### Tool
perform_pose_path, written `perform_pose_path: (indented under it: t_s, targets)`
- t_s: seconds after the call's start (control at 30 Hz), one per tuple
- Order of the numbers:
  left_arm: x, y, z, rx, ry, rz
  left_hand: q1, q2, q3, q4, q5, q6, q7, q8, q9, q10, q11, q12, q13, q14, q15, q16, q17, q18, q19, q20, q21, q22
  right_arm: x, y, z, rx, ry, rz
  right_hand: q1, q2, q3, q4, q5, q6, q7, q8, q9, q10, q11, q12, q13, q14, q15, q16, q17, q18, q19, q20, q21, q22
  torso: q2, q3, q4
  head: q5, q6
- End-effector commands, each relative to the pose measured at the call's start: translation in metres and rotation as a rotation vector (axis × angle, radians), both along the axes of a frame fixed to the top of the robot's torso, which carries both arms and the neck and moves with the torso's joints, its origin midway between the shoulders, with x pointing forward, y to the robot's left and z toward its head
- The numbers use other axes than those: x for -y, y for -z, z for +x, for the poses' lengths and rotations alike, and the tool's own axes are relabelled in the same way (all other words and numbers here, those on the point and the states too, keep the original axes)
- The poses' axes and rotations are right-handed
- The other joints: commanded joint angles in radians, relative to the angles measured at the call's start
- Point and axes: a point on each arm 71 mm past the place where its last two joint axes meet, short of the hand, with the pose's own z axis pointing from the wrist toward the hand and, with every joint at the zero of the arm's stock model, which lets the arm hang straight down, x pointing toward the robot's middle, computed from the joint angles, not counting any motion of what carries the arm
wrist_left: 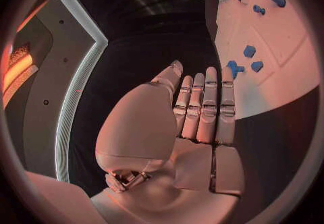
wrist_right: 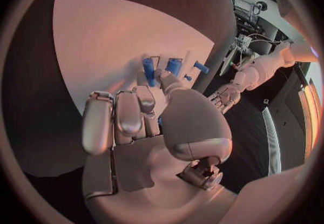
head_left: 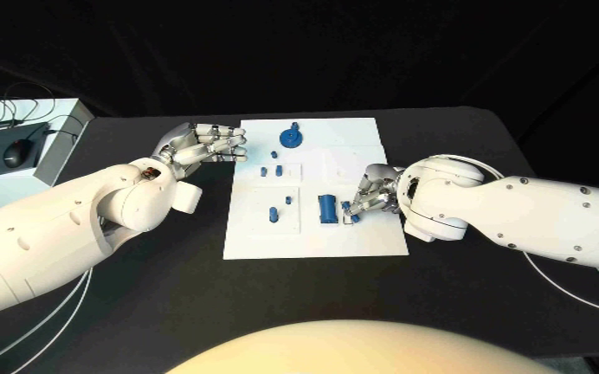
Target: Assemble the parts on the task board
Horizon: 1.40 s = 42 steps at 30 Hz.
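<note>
White rectangular task board (head_left: 356, 244) carries small blue plastic parts (head_left: 273, 214). Right hand (head_left: 370, 194) grasps blue cylindrical part (head_left: 328, 209); left hand (head_left: 203, 144) released, fingers apart.

The near edge of the blue block (head_left: 328, 209) on the task board (head_left: 312, 244) is clear of the right hand (head_left: 370, 194), which does not touch the block. The small blue parts (head_left: 273, 170) beside the block are roughly cylindrical.
</note>
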Motion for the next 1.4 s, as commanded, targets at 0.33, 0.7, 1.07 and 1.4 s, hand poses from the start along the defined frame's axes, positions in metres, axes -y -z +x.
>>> perform_pose_path:
  t_s: [0.33,0.7,1.07,1.4]
  targets:
    - [0.0022,-0.0001,-0.0008,-0.004,0.022,-0.007,-0.006,-0.001,0.005,0.001,0.005,-0.001,-0.001,0.0,0.0,-0.006,0.002,-0.003,-0.001,-0.006,0.0,0.0,0.0,-0.007,-0.004,0.007,-0.003,-0.001,-0.0039,0.0035,-0.0045,-0.037,-0.019,0.013,-0.045,-0.006,-0.01,0.03,-0.009,0.012,0.001,0.004,-0.004,0.014,0.003,0.006,0.012,0.003,-0.006,0.006,0.005,-0.013,0.089,-0.007,0.011,0.179,0.0,0.0006,-0.0001,-0.001,0.0]
    - [0.0023,0.0001,-0.0007,-0.006,0.023,-0.005,-0.006,-0.001,0.005,0.002,0.005,0.0,-0.001,0.0,0.0,-0.007,0.002,-0.003,-0.001,-0.007,0.0,0.0,0.001,-0.007,-0.004,0.007,-0.003,-0.002,-0.0031,0.0042,-0.0027,-0.036,-0.012,0.013,-0.056,0.0,-0.1,0.066,0.005,0.014,0.002,0.005,-0.007,0.018,0.004,0.001,0.021,0.003,-0.005,0.009,0.008,-0.013,0.089,-0.006,0.013,0.179,0.0,0.0004,-0.0006,-0.001,0.001]
    - [0.0019,0.0004,-0.0006,-0.007,0.02,-0.004,-0.006,-0.001,0.005,0.002,0.005,0.0,-0.001,0.0,0.0,-0.007,0.002,-0.003,-0.001,-0.007,0.0,0.0,0.001,-0.007,-0.004,0.007,-0.003,-0.002,-0.0028,0.004,-0.0005,-0.021,-0.01,0.014,-0.057,0.002,-0.157,0.109,-0.057,0.013,0.004,0.007,-0.008,0.019,0.006,-0.006,0.025,0.003,-0.004,0.007,0.008,-0.012,0.089,-0.005,0.011,0.178,0.0,0.0007,-0.0005,-0.001,0.001]
    - [0.0017,0.0005,-0.0005,-0.008,0.02,-0.003,-0.006,-0.001,0.004,0.002,0.004,-0.001,-0.001,0.0,0.0,-0.008,0.003,-0.003,-0.001,-0.008,0.001,0.0,0.001,-0.007,-0.004,0.008,-0.003,-0.003,-0.0028,0.0025,-0.0027,-0.016,-0.012,0.024,-0.058,-0.004,-0.179,0.125,-0.075,0.012,0.004,0.009,-0.005,0.02,0.006,-0.007,0.027,0.003,-0.004,0.007,0.008,-0.012,0.089,-0.004,0.01,0.178,0.0,0.0011,-0.0006,0.0,0.001]
